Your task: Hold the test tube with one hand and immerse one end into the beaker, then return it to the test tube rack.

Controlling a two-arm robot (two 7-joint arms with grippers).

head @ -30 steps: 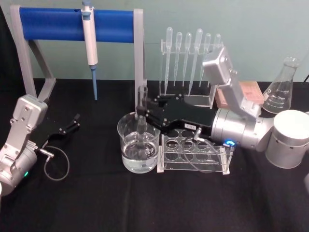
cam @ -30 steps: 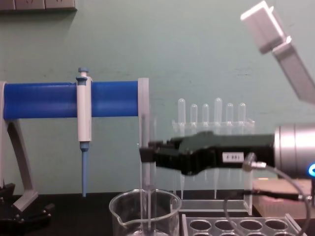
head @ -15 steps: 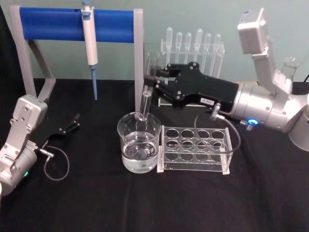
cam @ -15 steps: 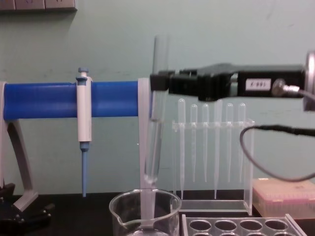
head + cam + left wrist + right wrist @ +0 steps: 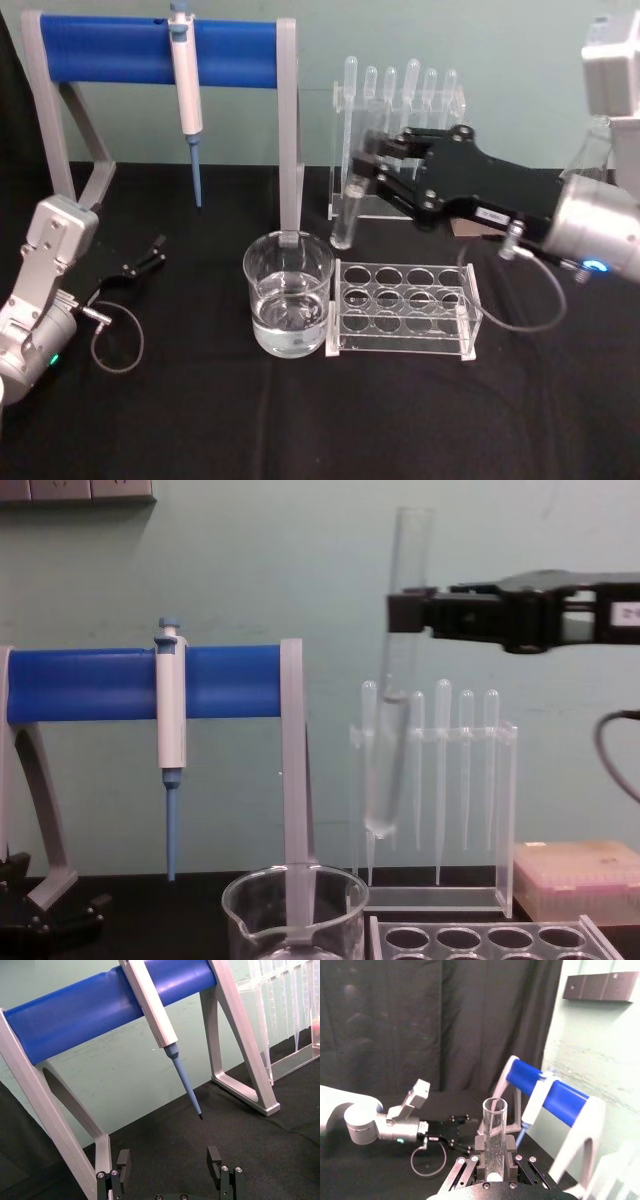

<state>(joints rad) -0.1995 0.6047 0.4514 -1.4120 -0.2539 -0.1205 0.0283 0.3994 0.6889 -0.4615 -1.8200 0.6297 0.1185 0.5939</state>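
Observation:
My right gripper [image 5: 365, 168] is shut on the test tube [image 5: 344, 215], a clear glass tube held nearly upright by its upper part. In the chest view the test tube [image 5: 385, 760] hangs in the air, its round bottom above and to the right of the beaker [image 5: 295, 915]; the right gripper [image 5: 408, 612] grips it near the top. The beaker [image 5: 288, 295] holds clear liquid and stands left of the rack. The right wrist view shows the test tube's [image 5: 494, 1135] open rim between the fingers. My left gripper [image 5: 150, 255] is held open above the table at the left, also seen as [image 5: 169, 1160].
A clear tube rack [image 5: 400, 310] stands right of the beaker. Behind are a pipette stand [image 5: 400, 120], a blue-barred frame [image 5: 160, 50] holding a pipettor [image 5: 185, 70], a flask [image 5: 598, 140] and a pink box [image 5: 575, 875]. Black cloth covers the table.
My right gripper has lifted the test tube out of the beaker and carried it up and to the right. The left arm has not moved.

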